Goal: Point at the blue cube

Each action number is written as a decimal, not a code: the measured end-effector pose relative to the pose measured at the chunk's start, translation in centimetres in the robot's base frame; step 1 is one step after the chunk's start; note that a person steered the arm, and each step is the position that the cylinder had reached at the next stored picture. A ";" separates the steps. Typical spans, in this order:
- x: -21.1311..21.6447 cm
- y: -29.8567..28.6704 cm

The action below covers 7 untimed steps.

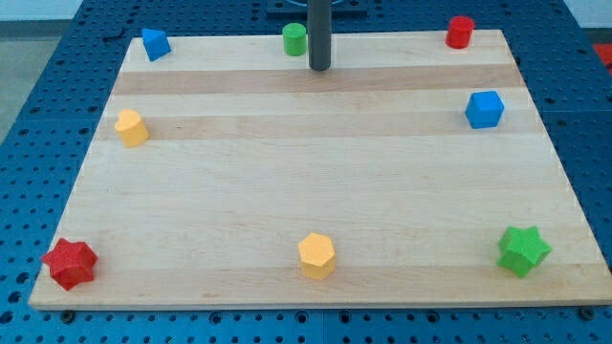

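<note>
While the rod stands at the worktop's far edge, the scene reads as follows.

Blue cube [485,109]: bright blue, squarish with a lighter top face, flat on the worktop [306,191] at about 2 o'clock from its centre, near the view's right edge, touching no other block.
My tip [319,68]: lower end of a straight dark rod, at 12 o'clock on the worktop, well apart from the blue cube, which lies toward 4 o'clock from it.
Hand: there is no hand, so no spread or pinch to tell.
Green cylinder [295,39]: just beside my tip, at its 10 o'clock.
Red cylinder [460,32]: at 12 o'clock from the blue cube, by the top edge.
Blue wedge-like block [155,44]: 10 o'clock corner.
Yellow block [131,127]: 9 o'clock side.
Red star [70,264]: 8 o'clock corner.
Yellow hexagonal block [316,255]: 6 o'clock.
Green star [523,250]: 4 o'clock corner.
</note>
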<state>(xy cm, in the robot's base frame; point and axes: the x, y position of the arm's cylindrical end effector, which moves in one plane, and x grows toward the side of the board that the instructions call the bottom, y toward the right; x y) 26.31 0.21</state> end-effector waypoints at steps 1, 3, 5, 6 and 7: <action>1.7 2.1; 9.0 9.6; 9.0 15.2; 8.5 15.2; 5.9 15.3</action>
<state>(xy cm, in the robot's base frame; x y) 32.26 15.48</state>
